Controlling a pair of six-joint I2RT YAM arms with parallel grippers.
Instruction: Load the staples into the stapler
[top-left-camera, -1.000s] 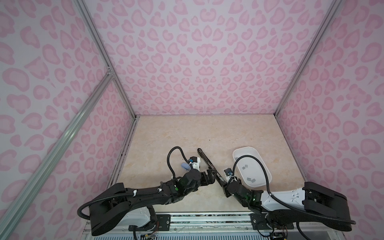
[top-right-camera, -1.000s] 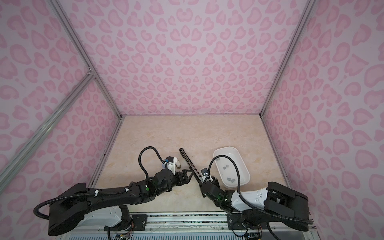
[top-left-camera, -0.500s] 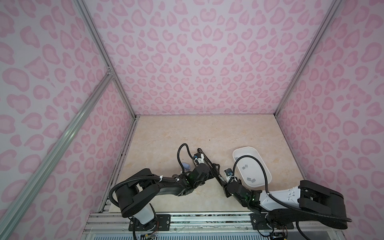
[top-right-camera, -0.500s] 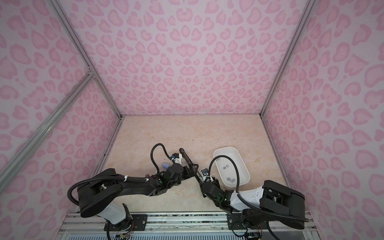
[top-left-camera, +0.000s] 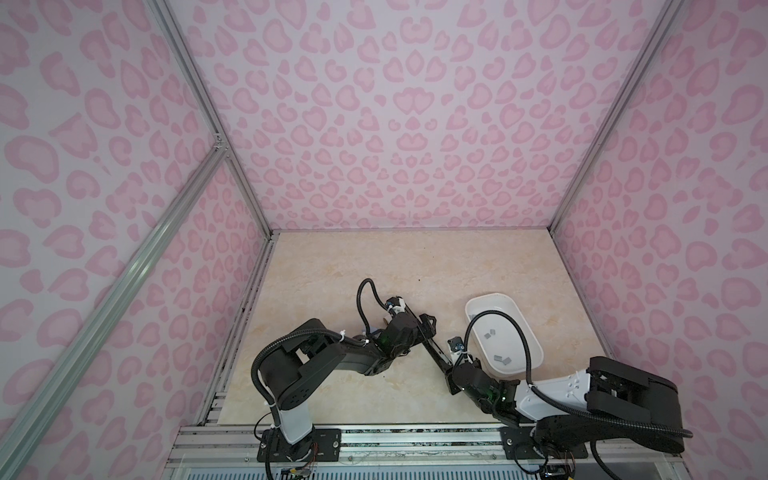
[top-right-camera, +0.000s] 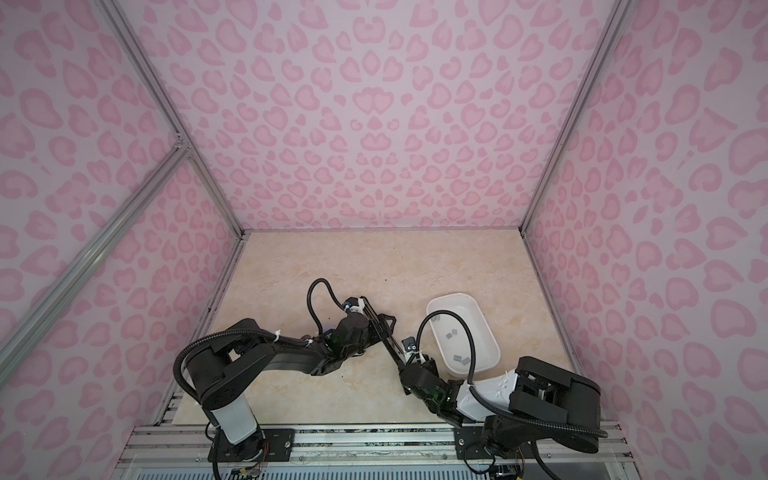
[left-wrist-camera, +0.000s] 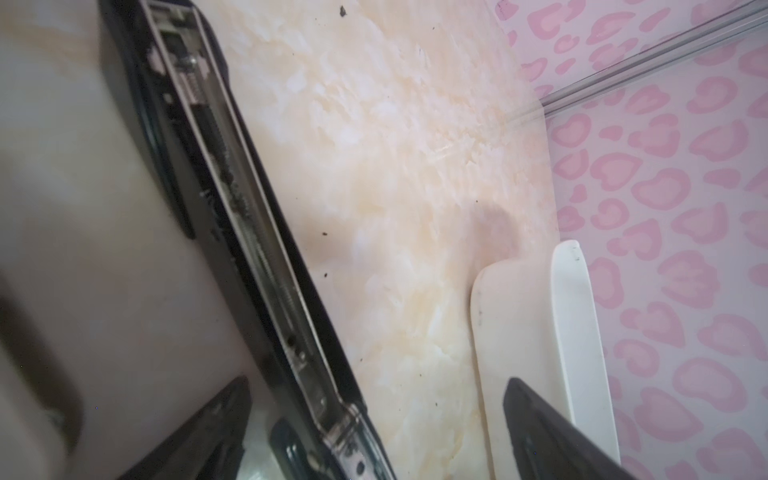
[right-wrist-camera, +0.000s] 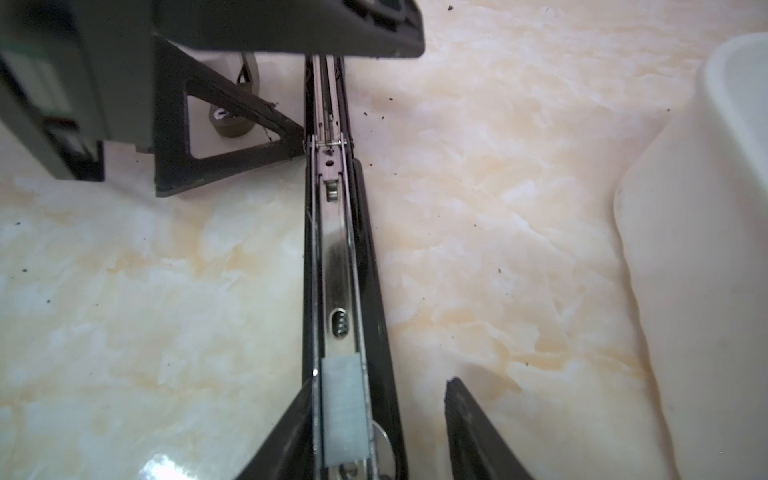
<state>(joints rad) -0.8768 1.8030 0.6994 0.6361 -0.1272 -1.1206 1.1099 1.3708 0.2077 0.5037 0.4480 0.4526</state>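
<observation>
Here, staples (right-wrist-camera: 343, 409) lie in the stapler (right-wrist-camera: 332, 249) between the right hand's (right-wrist-camera: 380, 384) parted fingers (right-wrist-camera: 469, 436).

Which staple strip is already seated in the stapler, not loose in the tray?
The grey strip lying in the open metal channel of the stapler, seen in the right wrist view; the other strips lie loose in the white tray.

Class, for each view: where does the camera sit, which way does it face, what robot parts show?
Both top views: high above the front edge, facing down at the table; both arms show.
Left wrist: over the stapler, facing the tray; left gripper tips show.
Right wrist: along the stapler and staples; right gripper tips show.
All share the stapler.
</observation>
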